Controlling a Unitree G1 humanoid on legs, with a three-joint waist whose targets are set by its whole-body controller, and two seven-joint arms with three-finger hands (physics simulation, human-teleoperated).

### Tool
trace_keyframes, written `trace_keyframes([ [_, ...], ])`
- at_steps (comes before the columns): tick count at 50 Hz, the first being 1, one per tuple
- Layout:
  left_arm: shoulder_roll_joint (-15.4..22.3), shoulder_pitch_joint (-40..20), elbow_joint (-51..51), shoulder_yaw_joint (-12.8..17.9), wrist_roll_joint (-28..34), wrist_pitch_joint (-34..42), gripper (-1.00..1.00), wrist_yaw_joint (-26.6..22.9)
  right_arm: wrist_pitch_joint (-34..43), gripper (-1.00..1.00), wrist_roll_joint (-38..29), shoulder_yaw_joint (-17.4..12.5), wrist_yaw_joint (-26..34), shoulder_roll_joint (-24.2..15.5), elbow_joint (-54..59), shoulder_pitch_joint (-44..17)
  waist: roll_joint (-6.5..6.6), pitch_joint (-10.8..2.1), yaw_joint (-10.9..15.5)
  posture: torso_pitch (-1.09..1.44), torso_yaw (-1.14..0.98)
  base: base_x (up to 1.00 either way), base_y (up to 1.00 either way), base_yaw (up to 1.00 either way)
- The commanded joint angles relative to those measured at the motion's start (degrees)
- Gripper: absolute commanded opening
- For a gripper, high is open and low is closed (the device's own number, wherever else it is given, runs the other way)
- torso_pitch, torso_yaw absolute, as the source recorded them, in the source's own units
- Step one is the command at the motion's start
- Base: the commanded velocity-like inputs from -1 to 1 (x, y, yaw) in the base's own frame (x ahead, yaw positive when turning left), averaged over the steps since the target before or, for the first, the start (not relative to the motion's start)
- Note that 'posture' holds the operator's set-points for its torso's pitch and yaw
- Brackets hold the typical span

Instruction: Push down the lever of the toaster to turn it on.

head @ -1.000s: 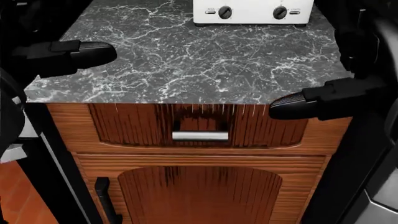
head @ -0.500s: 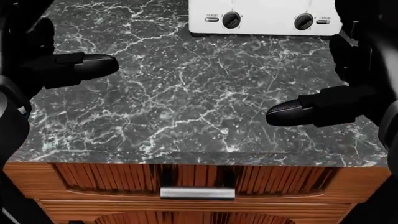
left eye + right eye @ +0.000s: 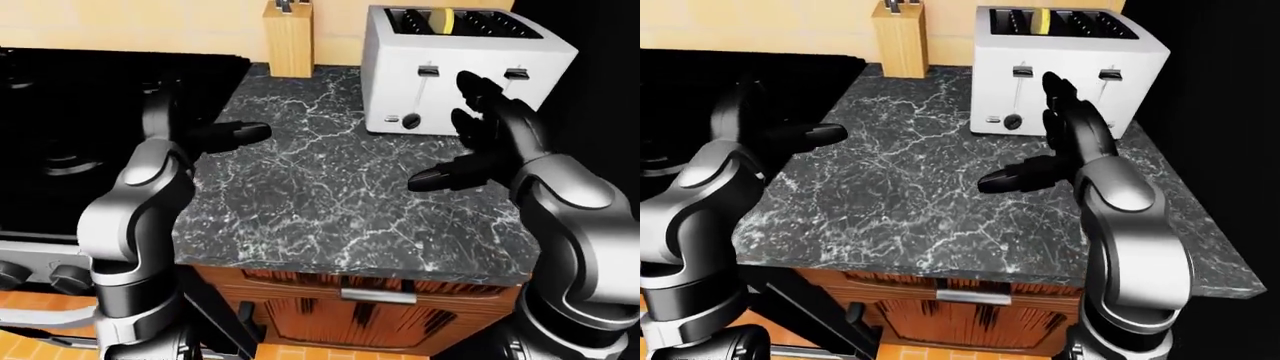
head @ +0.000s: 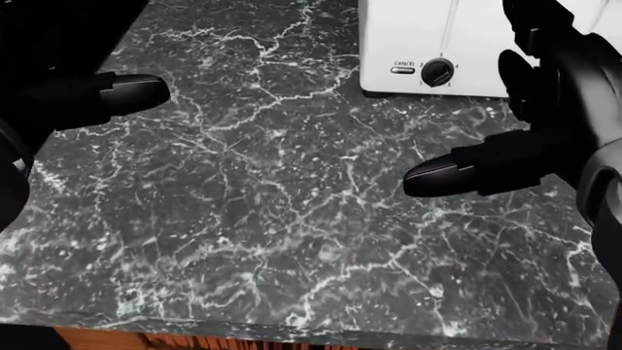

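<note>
Closing in on the counter [image 4: 243, 219], the view has shifted: the cabinet below has dropped out of the head view and the white toaster [image 3: 440, 82] looms larger, so its levers come within reach. Both levers sit raised, something yellow in one slot. The right hand [image 3: 480, 139], fingers spread and empty, hovers just before the toaster; the left hand [image 3: 225, 135], also open, hangs well left of it.
</note>
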Motion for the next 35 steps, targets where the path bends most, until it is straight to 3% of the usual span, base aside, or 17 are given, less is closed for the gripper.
trace_keyframes([
  [1,0.68,-2.12,-1.77,0.38,-0.43,-2.01,1.00,-0.17,-1.54,1.00,-0.86,-0.65,-0.19,-0.70,-1.41,-1.48,0.33,-1.71,-0.11,0.00,0.00,0.00,0.00,0.00],
  [24,1.29,-2.69,-1.82,0.01,-0.35,-3.04,1.00,0.96,0.85,1.00,-3.30,-0.13,1.43,-1.22,-0.18,-5.09,0.83,-1.04,-0.52,0.00,0.00,0.00,0.00,0.00],
  [25,1.24,-2.71,-2.10,0.12,-0.63,-2.58,1.00,0.91,0.80,1.00,-3.39,-0.12,1.35,-1.16,-0.05,-5.00,1.09,-2.18,-0.44,0.00,0.00,0.09,0.00,0.00],
  [28,1.44,-3.39,-1.97,0.32,-0.85,-1.94,1.00,1.15,1.81,1.00,-3.61,-0.17,1.25,-1.32,-0.53,-5.27,0.89,0.51,-0.27,0.00,0.00,0.30,0.00,0.00],
  [31,1.73,-4.11,-3.17,0.35,-1.42,-0.45,1.00,1.63,4.03,1.00,-3.82,-0.01,1.28,-1.91,-1.27,-6.44,-0.05,0.87,-0.10,0.00,0.00,0.32,0.00,0.00],
  [34,1.96,-4.75,-3.01,0.21,-1.39,0.06,1.00,1.73,6.47,1.00,-4.06,0.07,1.39,-2.73,-2.09,-7.73,-1.99,0.59,-0.02,0.00,0.00,0.32,0.00,0.00],
  [35,2.00,-5.05,-2.80,0.21,-1.37,0.16,1.00,1.77,7.15,1.00,-4.13,0.13,1.41,-2.98,-2.30,-8.06,-1.25,0.31,-0.21,0.00,0.00,0.32,0.00,0.00],
])
